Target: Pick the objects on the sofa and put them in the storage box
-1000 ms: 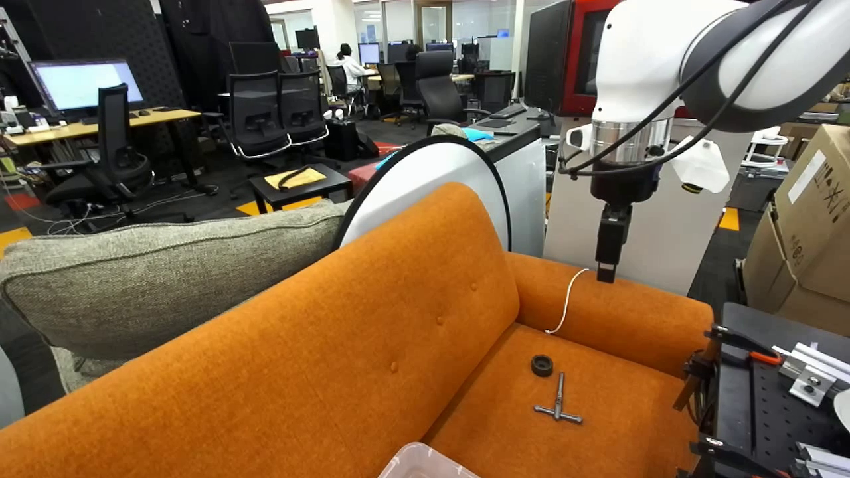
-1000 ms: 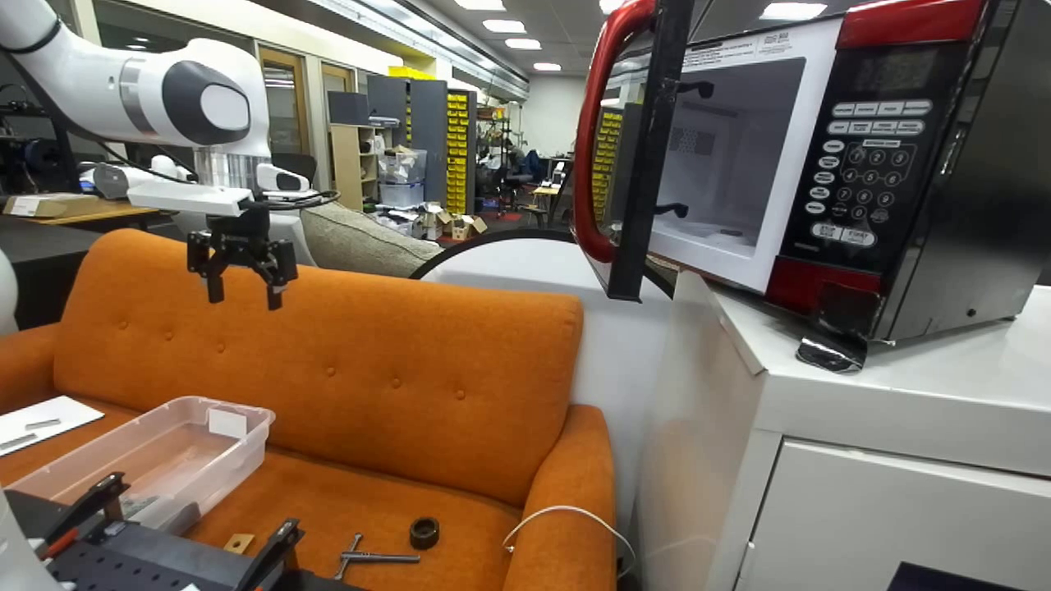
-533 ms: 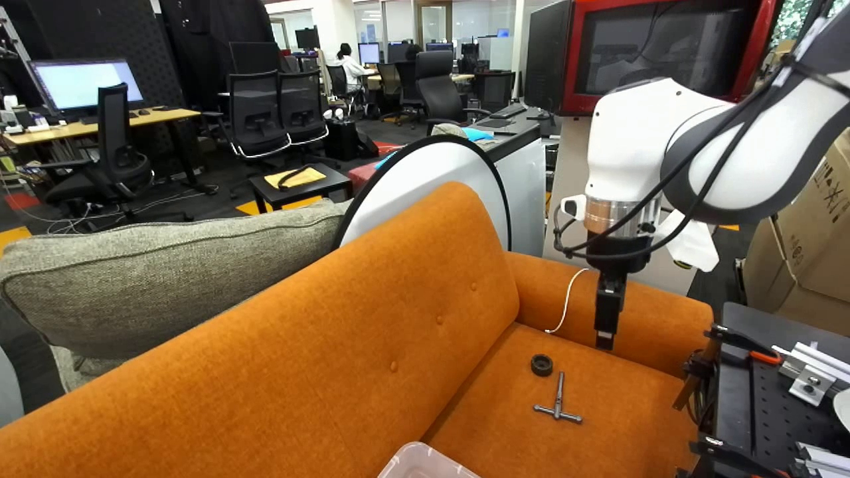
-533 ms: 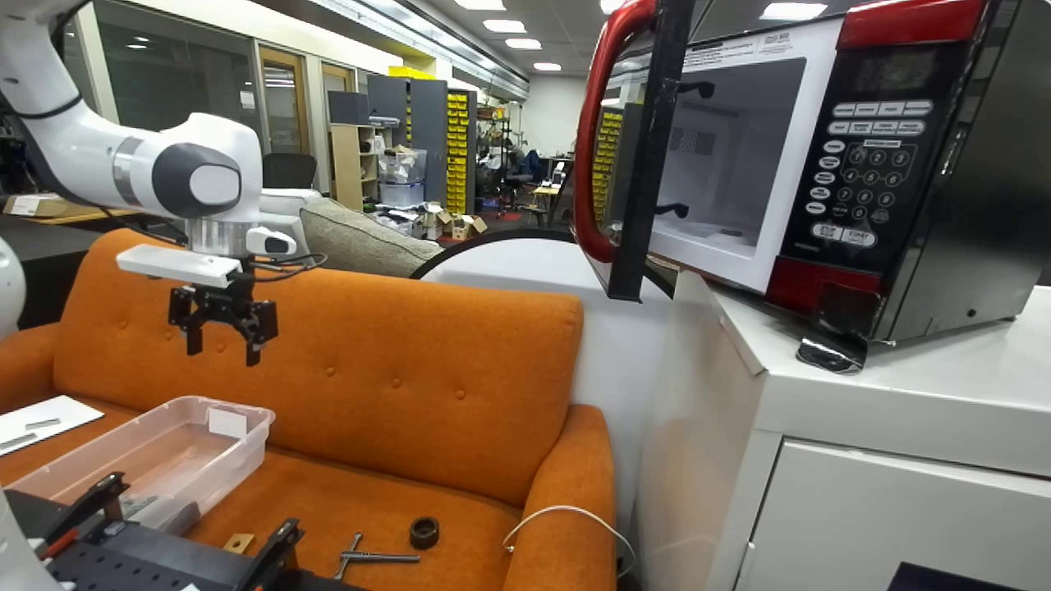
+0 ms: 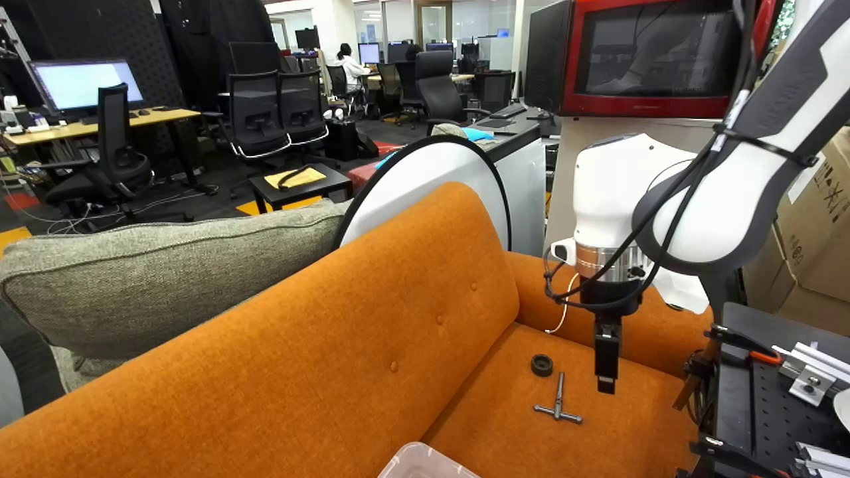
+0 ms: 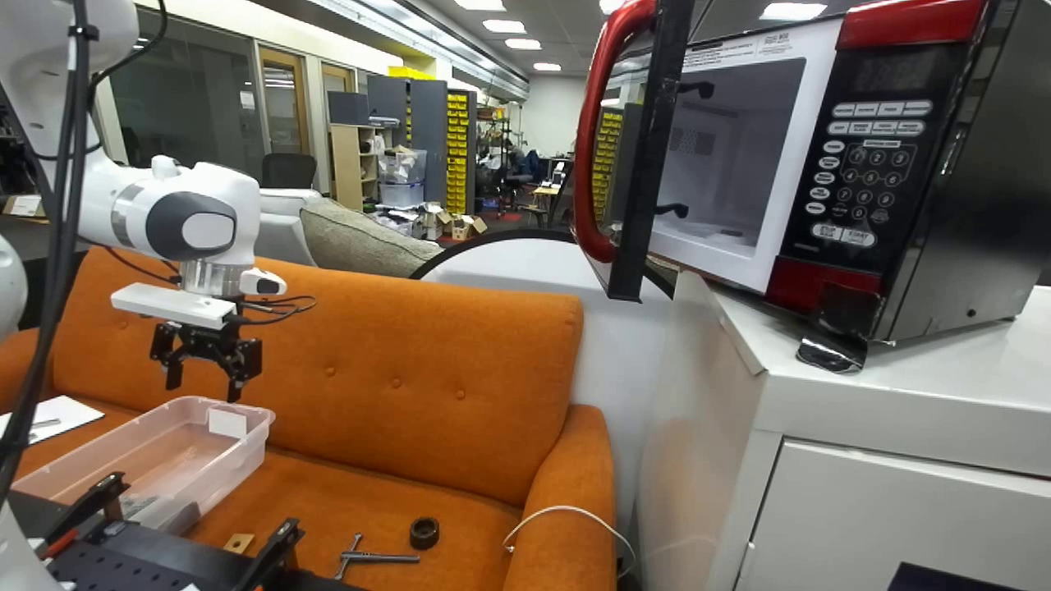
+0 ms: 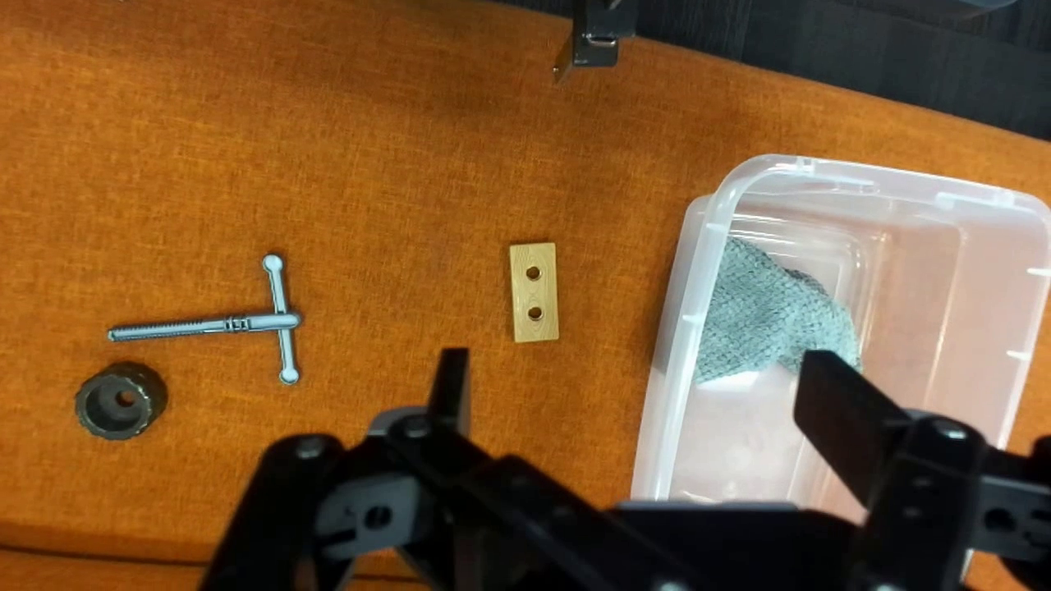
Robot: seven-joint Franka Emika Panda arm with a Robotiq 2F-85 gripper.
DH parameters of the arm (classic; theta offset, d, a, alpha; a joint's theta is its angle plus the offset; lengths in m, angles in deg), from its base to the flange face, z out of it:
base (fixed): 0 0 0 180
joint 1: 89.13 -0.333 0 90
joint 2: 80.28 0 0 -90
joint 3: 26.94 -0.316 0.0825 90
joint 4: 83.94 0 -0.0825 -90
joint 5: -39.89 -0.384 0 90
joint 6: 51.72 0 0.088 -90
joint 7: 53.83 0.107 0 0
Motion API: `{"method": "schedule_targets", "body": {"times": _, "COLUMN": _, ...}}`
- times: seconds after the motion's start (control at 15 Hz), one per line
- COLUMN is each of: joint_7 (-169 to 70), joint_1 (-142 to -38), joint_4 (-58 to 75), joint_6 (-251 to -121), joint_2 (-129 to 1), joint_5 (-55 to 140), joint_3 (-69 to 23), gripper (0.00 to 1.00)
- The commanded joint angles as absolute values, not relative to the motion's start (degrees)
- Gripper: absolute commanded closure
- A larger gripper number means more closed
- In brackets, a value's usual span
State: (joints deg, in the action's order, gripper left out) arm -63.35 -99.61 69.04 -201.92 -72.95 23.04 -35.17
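Note:
On the orange sofa (image 6: 394,345) lie a grey T-shaped piece (image 7: 275,321), a small black round piece (image 7: 148,386) and a tan block with two holes (image 7: 534,293). The T-shaped piece (image 5: 559,405) and round piece (image 5: 542,365) show in both exterior views; the block (image 6: 239,542) shows in an exterior view. The clear storage box (image 6: 261,423) stands on the seat with a grey-green cloth (image 7: 759,308) inside. My gripper (image 7: 637,357) is open and empty, above the seat and box edge. Its fingers straddle the box's near wall in the wrist view, with the block ahead of them.
A black table with clamps (image 5: 744,338) borders the sofa's front; one clamp (image 7: 597,41) shows in the wrist view. A white cord (image 6: 566,510) hangs over the armrest. A white sheet (image 6: 70,414) lies behind the box. A red microwave (image 6: 829,287) stands on a white cabinet.
My gripper has come down from above the backrest's height towards the seat, shifting slightly left in the second exterior view. It stays open. The objects and box have not moved.

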Motion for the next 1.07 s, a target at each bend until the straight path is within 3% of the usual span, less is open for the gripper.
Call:
{"method": "schedule_targets", "body": {"times": 0.0, "joint_7": -63.11, "joint_1": -98.29, "joint_4": 68.96, "joint_6": -201.81, "joint_2": -72.95, "joint_5": 23.43, "joint_3": -36.39, "gripper": 0.00}}
{"method": "schedule_targets", "body": {"times": 0.47, "joint_7": -67.27, "joint_1": -96.74, "joint_4": 67.08, "joint_6": -208.78, "joint_2": -63.89, "joint_5": 18.30, "joint_3": -38.52, "gripper": 0.00}}
{"method": "schedule_targets", "body": {"times": 1.0, "joint_7": -63.37, "joint_1": -91.89, "joint_4": 56.85, "joint_6": -220.02, "joint_2": -40.07, "joint_5": 24.60, "joint_3": -43.21, "gripper": 0.00}}
